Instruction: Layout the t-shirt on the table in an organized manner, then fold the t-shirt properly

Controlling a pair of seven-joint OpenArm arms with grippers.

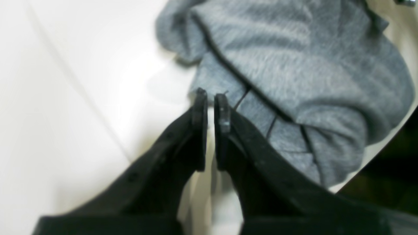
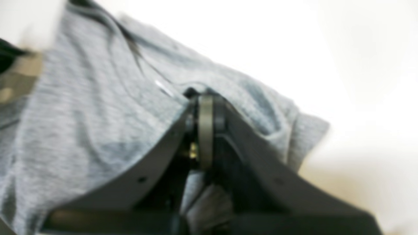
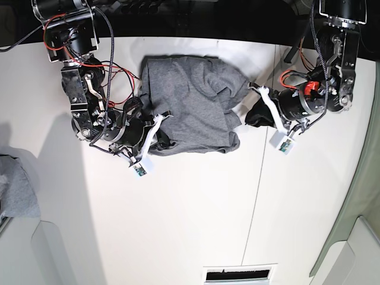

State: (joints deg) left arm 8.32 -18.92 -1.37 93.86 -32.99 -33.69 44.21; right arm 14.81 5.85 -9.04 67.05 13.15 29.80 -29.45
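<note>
Table [image 3: 196, 214] bare save t-shirt [image 3: 190, 107] bunched at far middle betw. both arms, right gripper [image 3: 161, 117] shut, empty, just over its edge, left gripper [image 1: 210, 94] nearly shut, empty, just beside opp. edge.

Black arms [image 3: 89, 107], red and black cables [image 3: 116, 74], white wrist brackets [image 3: 268, 104].

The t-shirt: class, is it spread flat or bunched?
Bunched. The t-shirt lies rumpled on the table, with folds and overlapping layers, no sleeves laid out.
</note>
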